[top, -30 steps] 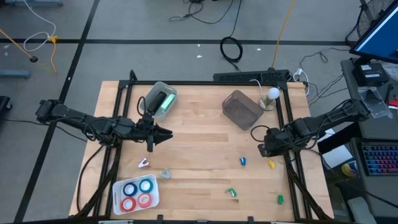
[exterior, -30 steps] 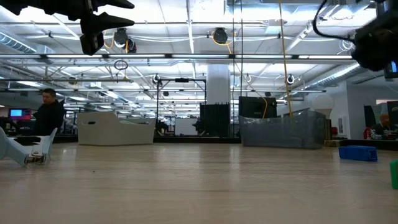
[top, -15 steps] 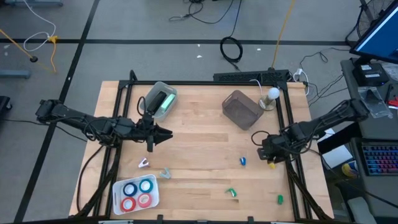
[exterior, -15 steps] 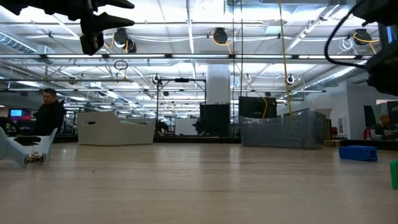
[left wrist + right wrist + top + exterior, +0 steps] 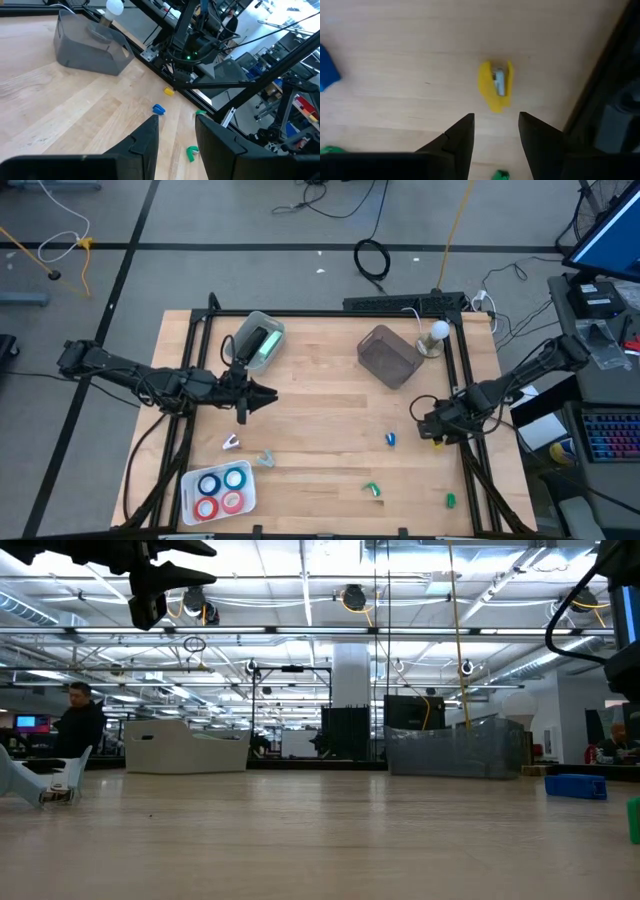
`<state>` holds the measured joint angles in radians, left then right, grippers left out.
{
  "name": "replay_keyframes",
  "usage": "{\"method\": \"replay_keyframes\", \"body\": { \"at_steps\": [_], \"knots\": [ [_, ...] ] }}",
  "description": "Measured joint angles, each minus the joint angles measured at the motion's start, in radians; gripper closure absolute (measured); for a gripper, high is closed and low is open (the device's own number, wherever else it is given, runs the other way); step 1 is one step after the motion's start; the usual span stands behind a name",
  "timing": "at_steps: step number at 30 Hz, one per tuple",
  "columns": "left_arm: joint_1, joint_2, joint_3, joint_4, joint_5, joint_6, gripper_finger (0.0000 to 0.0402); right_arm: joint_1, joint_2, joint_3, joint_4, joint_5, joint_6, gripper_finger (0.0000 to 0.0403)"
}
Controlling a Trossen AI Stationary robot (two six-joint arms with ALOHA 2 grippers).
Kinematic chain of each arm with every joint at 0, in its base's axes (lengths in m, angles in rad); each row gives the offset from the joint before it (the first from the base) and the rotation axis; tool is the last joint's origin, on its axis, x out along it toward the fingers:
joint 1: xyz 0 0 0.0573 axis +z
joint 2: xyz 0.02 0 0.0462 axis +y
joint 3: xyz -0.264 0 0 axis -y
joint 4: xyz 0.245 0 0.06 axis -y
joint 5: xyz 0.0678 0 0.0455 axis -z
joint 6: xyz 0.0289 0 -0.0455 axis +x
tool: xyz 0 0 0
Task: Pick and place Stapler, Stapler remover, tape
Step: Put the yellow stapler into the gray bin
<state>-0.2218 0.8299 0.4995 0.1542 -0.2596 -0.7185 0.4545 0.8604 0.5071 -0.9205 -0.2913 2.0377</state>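
Right end effector (image 5: 495,132) lowered | fingers parted | above yellow stapler remover (image 5: 495,92)

Your widest free room is the bare middle of the wooden table (image 5: 320,415) — between the left gripper (image 5: 268,394), which hangs over the left-centre, and the right gripper (image 5: 428,425) near the right edge, only a small blue piece lies on the boards. Toward the far edge you meet a clear tub (image 5: 259,340), a grey bin (image 5: 389,356) and a white bulb (image 5: 437,332); along the near side lie a white tray (image 5: 190,483) of tape (image 5: 220,491) and small blue (image 5: 391,439) and green (image 5: 372,489) pieces. Under the right gripper the parted fingers (image 5: 460,140) have open wood on both sides of a yellow piece (image 5: 495,92) — but the black frame rail (image 5: 600,95) runs just beside it.
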Motion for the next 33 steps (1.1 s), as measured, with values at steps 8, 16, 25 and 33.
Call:
{"method": "replay_keyframes", "body": {
  "at_steps": [8,16,25,33],
  "knots": [
    [0.0,0.0,0.0,-0.001,0.0,0.0,0.0273,-0.001,0.0,-0.053,0.09,0.005,0.019,0.0256],
    [0.0,0.0,0.0,-0.001,0.0,-0.001,0.0273,-0.001,0.0,-0.122,0.198,0.002,0.042,0.0257],
    [0.0,0.0,0.0,0.005,-0.002,-0.002,0.0273,-0.001,0.0,-0.144,0.23,0.003,0.045,0.027],
    [0.0,0.0,0.0,0.006,-0.003,-0.004,0.0273,-0.001,0.0,-0.145,0.226,-0.001,0.037,0.0299]
  ]
}}
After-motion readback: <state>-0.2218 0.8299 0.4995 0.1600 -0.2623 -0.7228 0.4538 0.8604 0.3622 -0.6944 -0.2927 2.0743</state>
